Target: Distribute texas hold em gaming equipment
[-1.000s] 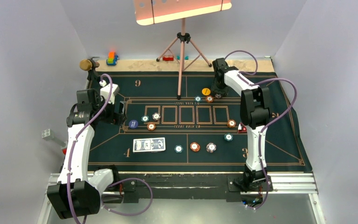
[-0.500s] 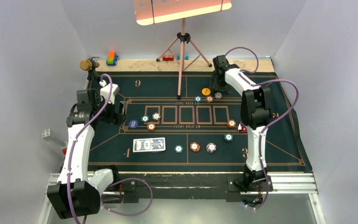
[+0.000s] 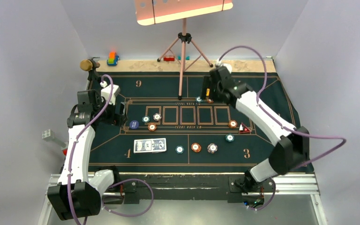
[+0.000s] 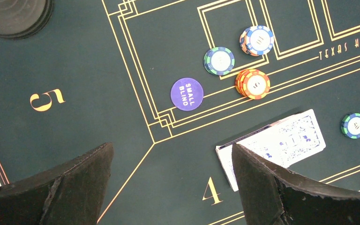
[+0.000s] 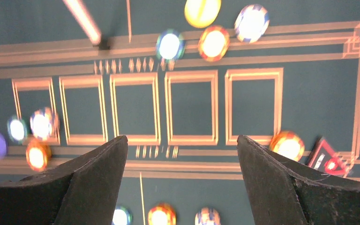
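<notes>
Blue-backed cards [image 3: 149, 146], colourful chips [image 3: 196, 147] scattered flat.

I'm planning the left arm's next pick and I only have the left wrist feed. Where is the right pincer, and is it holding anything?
Observer: The right pincer hovers open and empty above the far side of the mat.
Operator: Are there any chips over there that I can't see?
Observer: Yes. A yellow chip lies just beyond the row of card boxes.
Operator: And to the right of those boxes?
Observer: An orange chip sits beside a red-and-black triangular marker.
</notes>
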{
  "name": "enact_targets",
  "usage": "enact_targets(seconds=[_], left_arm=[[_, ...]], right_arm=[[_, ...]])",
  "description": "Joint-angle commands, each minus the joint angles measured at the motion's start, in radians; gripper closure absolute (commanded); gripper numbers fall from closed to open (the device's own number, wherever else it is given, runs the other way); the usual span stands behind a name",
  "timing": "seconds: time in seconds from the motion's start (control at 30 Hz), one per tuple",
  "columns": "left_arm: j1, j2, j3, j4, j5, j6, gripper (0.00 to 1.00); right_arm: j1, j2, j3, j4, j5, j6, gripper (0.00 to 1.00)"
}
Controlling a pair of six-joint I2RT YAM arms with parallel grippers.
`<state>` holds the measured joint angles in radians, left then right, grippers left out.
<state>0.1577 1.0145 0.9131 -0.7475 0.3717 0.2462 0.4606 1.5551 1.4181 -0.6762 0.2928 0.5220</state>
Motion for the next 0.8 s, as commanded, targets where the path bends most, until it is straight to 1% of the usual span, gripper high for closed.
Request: enact_targets(seconds=[0.0,0.17,0.37,0.47,0.63,0.77], left_arm=[[0.011,-0.019,-0.007,0.027,0.026,0.010,0.00],[0.011,-0.020,-0.007,0.026,0.027,0.008,0.00],[0.012,-0.019,-0.006,0.025,0.029,0.006,0.00],[0.012,-0.017,-0.005,0.025,0.027,0.006,0.00],[0.012,-0.017,-0.005,0.023,0.027,0.006,0.00],[0.012,-0.019,-0.006,0.023,0.024,0.006,0.00]], right_arm=[[0.098,-0.115,-0.212,-0.028,-0.006,0.069,0.10],[0.192,-0.252,-0.416,-0.068,-0.006,0.148,0.07],[0.248,-0.324,-0.572,-0.042,-0.042,0.197,0.06],[0.277,-0.308,-0.590,-0.028,-0.047,0.204,0.05],[0.316,-0.226,-0.604,0.002,-0.041,0.218,0.05],[0.326,-0.156,-0.624,0.039,-0.037,0.227,0.08]])
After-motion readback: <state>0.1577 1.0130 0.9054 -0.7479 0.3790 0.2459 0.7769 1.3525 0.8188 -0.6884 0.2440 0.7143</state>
